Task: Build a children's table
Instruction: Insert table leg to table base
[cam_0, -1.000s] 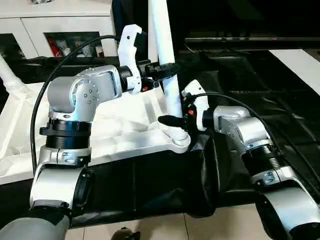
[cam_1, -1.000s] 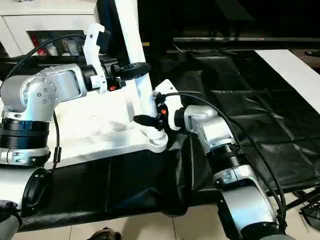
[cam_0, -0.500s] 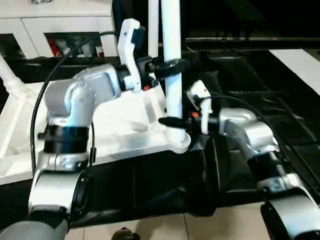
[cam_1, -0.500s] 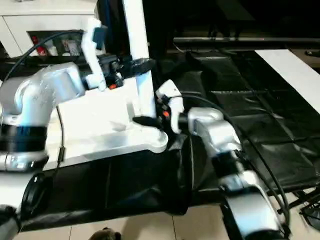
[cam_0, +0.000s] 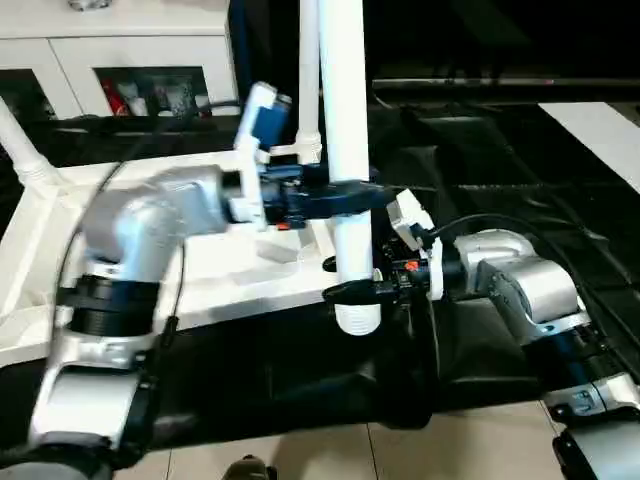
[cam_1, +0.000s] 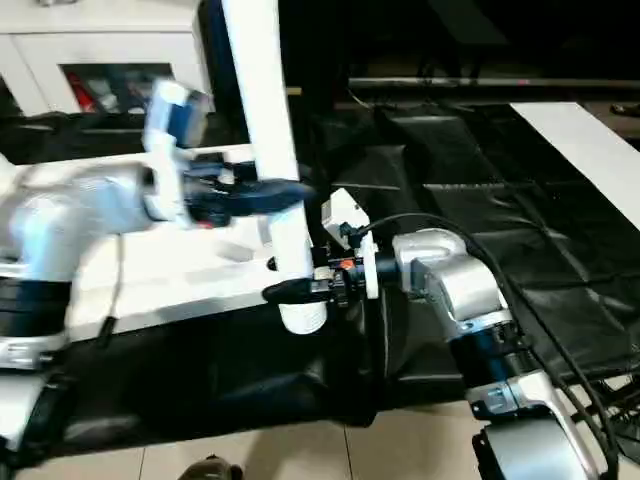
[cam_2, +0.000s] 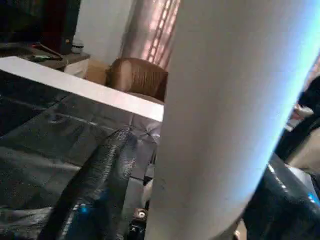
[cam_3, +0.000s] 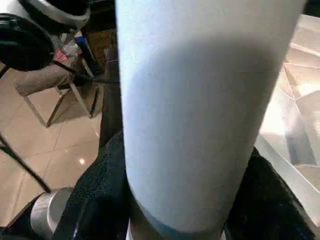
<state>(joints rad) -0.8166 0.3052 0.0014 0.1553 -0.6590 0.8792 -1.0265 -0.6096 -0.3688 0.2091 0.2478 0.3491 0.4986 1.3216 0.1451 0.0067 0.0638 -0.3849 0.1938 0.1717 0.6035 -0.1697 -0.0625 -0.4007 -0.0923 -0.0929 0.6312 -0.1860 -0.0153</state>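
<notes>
The children's table lies as a white tabletop (cam_0: 220, 275) underside up on the black-draped work table. One white tapered leg (cam_0: 345, 110) stands nearly upright at its near right corner, its ringed lower end (cam_0: 357, 318) showing in front of the tabletop's edge. My left gripper (cam_0: 345, 198) is shut on the leg at mid height; in the left wrist view the leg (cam_2: 225, 115) sits between the black fingers (cam_2: 100, 180). My right gripper (cam_0: 355, 291) is shut on it just above the lower end, with its fingers (cam_3: 95, 200) hugging the tube (cam_3: 195, 110). The corner socket is hidden.
Another leg (cam_0: 308, 90) stands upright at the tabletop's far corner, and one more (cam_0: 18, 145) rises at the far left. Black cloth (cam_0: 480, 160) covers the work table, with a white board (cam_0: 600, 125) at the far right. A white cabinet (cam_0: 120, 40) stands behind; tiled floor (cam_0: 330, 455) lies below.
The leg has swung from leaning to nearly upright and come nearer, its lower end now showing below the tabletop's edge. Both arms moved with it; my left forearm has dropped lower.
</notes>
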